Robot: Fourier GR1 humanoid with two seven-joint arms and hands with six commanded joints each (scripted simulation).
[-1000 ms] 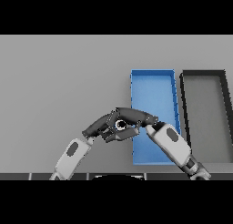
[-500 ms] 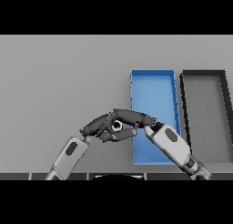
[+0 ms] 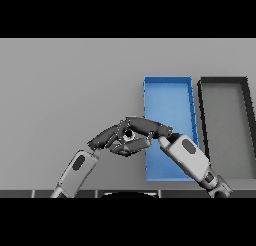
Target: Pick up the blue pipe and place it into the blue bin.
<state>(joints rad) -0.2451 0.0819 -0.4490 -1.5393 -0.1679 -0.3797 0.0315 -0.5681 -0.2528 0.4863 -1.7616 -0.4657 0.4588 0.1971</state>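
My two hands meet just left of the blue bin, above the table. Between them shows a small pale ring with a dark centre, which looks like the end of the pipe; the rest of it is hidden and no blue shows. My right hand reaches in from the lower right across the bin's left wall, its fingers curled over the pipe. My left hand comes up from the lower left and lies against the same spot. The bin is a long blue tray with nothing in it.
A dark grey bin of the same shape stands right beside the blue one, at the table's right side. Grey tabletop stretches to the left and to the back.
Both hands have stayed pressed together around the pipe and have shifted only slightly, a little leftward and back. The bins have not moved.
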